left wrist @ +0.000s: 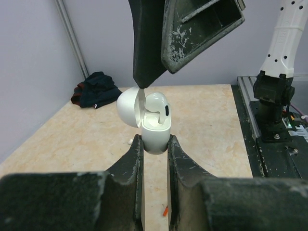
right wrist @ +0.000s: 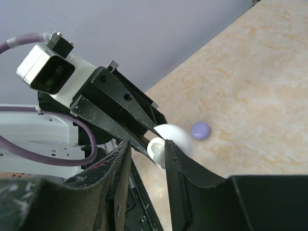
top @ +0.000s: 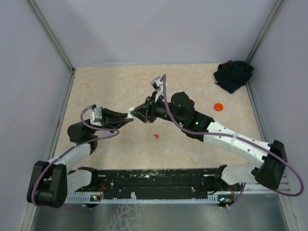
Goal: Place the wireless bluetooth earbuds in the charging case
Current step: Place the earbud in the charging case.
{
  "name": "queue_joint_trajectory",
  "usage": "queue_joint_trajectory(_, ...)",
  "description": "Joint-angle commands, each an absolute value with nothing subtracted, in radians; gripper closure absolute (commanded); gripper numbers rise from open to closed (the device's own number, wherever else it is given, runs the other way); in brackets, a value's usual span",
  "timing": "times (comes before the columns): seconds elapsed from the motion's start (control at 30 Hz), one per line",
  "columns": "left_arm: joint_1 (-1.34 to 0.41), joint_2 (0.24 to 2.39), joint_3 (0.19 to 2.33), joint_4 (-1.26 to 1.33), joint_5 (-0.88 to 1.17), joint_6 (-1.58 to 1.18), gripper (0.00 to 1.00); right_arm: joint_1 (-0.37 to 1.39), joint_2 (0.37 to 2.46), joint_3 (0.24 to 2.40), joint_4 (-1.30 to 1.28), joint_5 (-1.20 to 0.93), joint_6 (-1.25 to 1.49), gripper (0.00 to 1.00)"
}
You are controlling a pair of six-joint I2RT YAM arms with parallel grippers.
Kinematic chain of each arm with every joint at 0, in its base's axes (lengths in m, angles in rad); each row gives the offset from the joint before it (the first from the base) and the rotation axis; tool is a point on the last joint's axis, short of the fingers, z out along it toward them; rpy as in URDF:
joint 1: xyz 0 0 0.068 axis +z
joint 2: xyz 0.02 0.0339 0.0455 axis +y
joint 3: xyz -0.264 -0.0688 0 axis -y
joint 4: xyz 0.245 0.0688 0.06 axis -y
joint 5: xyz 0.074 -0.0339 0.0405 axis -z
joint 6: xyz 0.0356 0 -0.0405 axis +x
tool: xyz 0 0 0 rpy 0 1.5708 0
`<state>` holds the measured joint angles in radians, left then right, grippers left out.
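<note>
Left wrist view: left claw (left wrist: 154, 144) clenched on the open white case (left wrist: 155, 137), mid-table. White earbud (left wrist: 158, 109) sits in its socket, right claw (left wrist: 142, 83) on it from 12 o'clock; released. Step: seating this bud. Next likely needs a straight push down. Red bud (top: 156, 136) lies at 5 o'clock of the case.

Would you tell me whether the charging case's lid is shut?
No, the lid stands swung open behind the charging case held in the left gripper, with a white earbud inside.
</note>
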<state>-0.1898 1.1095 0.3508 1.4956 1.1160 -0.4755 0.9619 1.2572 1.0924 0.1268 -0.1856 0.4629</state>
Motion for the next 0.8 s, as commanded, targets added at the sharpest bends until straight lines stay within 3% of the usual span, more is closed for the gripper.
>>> queue_joint_trajectory(0.0, -0.195, 1.112, 0.383, 1.508, 1.148, -0.488, 0.99, 0.963, 1.269, 1.193, 0.073, -0.184, 0.386, 0.66)
queue_joint_trajectory(0.77, -0.195, 1.076, 0.401, 1.311, 1.104, -0.386, 1.00, 0.969, 1.268, 1.283, -0.150, -0.194, 0.350, 0.64)
